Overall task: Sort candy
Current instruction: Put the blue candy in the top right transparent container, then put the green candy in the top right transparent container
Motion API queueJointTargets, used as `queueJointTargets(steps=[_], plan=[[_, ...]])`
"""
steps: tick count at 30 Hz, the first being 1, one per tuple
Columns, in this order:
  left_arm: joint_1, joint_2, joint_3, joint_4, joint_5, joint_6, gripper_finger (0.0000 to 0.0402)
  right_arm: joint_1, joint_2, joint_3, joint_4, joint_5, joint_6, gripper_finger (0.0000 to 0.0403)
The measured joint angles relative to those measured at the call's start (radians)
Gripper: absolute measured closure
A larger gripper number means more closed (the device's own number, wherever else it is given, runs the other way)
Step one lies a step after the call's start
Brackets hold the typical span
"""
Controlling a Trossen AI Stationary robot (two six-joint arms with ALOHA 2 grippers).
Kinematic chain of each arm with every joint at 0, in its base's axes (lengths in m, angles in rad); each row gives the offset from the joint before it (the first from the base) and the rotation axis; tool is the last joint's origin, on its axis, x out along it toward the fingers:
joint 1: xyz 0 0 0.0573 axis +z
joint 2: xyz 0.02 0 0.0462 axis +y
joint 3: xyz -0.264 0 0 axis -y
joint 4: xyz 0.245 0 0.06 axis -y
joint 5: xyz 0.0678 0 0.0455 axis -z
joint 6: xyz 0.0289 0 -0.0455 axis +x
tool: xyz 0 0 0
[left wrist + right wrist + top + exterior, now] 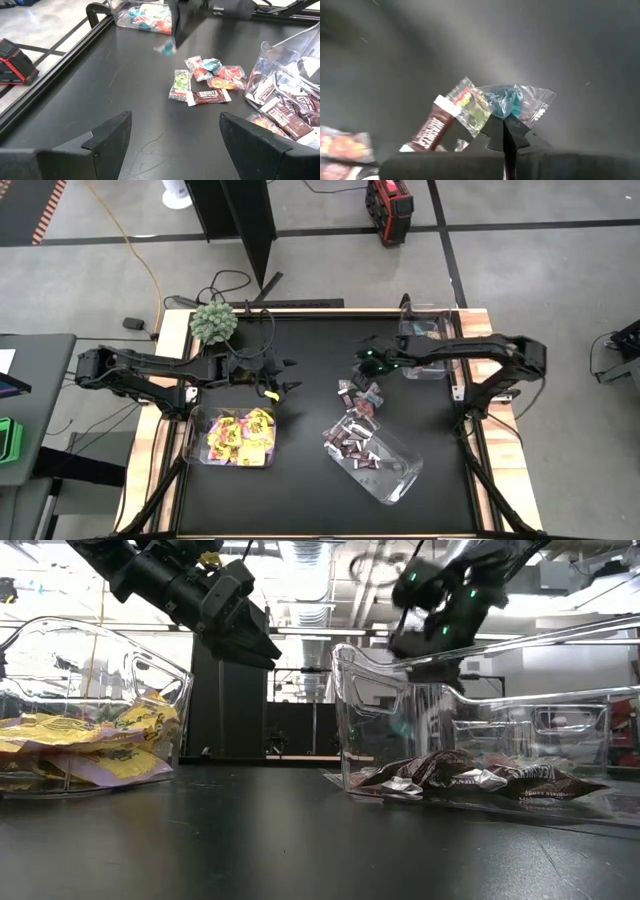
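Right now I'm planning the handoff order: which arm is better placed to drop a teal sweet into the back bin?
Right. Its claw is shut on a teal candy, beside the back bin. The left claw is open, empty.

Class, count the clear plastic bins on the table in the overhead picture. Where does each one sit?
3: one bin at front left holding yellow candy, one at front right holding dark bars, one at the far right edge.

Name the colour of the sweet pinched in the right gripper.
Teal, in a clear crinkly wrapper, clamped by the right gripper; the right wrist view shows it best.
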Motion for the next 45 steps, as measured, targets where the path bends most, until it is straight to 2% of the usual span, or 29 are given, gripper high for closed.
queueJointTargets(steps=[3, 5, 7, 11, 14, 20, 25, 32, 35, 38, 45], plan=[[0.0, 0.0, 0.0, 0.0, 0.0, 0.0, 0.0104, -0.001, -0.094, 0.0, -0.004, 0.003, -0.017, 0.04], [0.0, 0.0, 0.0, -0.001, 0.0, 0.0, 0.0104, -0.001, -0.169, 0.0, -0.011, 0.041, -0.022, 0.0401], [0.0, 0.0, 0.0, -0.001, 0.0, 0.0, 0.0104, 0.0, -0.247, 0.0, -0.044, 0.128, -0.022, 0.0401], [0.0, 0.0, 0.0, -0.001, 0.0, 0.0, 0.0104, -0.014, -0.404, 0.0, -0.195, 0.375, 0.053, 0.0402], [0.0, 0.0, 0.0, -0.002, 0.0, 0.0, 0.0104, -0.046, -0.491, 0.0, -0.351, 0.461, 0.174, 0.0402], [0.0, 0.0, 0.0, -0.001, 0.0, 0.0, 0.0104, -0.087, -0.536, 0.0, -0.612, 0.528, 0.38, 0.0397], [0.0, 0.0, 0.0, -0.001, 0.0, -0.003, 0.0104, -0.1, -0.499, 0.0, -0.695, 0.535, 0.443, 0.0338], [0.0, 0.0, 0.0, -0.002, 0.0, -0.008, 0.0104, -0.097, -0.446, 0.0, -0.665, 0.535, 0.428, 0.021], [0.0, 0.0, 0.0, -0.007, 0.015, -0.015, 0.0104, -0.079, -0.43, 0.0, -0.592, 0.528, 0.336, 0.0169], [0.001, 0.0, 0.0, -0.031, 0.11, -0.007, 0.0104, -0.018, -0.415, 0.0, -0.45, 0.473, 0.19, 0.0155], [-0.023, 0.06, -0.001, -0.039, 0.283, 0.096, 0.0104, 0.118, -0.391, 0.0, -0.152, 0.422, -0.041, 0.0166]])
